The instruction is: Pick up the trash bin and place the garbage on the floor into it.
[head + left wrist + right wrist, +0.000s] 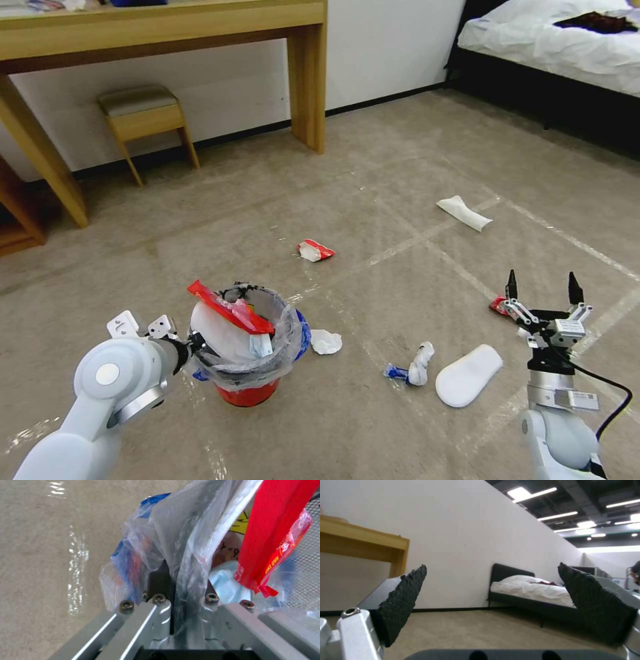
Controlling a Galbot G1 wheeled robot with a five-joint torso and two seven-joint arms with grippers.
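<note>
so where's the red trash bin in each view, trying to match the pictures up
Head view: the trash bin stands on the floor at lower left, the left gripper shut on its rim.
Left wrist view: its bag-lined rim is close up, pinched in that gripper, the red wrapper hanging over it.
Right wrist view: no bin; the open right gripper faces wall and bed.
Shared landmark: the red wrapper, in head and left wrist views.

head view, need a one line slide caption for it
Left gripper clamps the rim of the trash bin; right gripper hangs open above litter on the floor.
</note>
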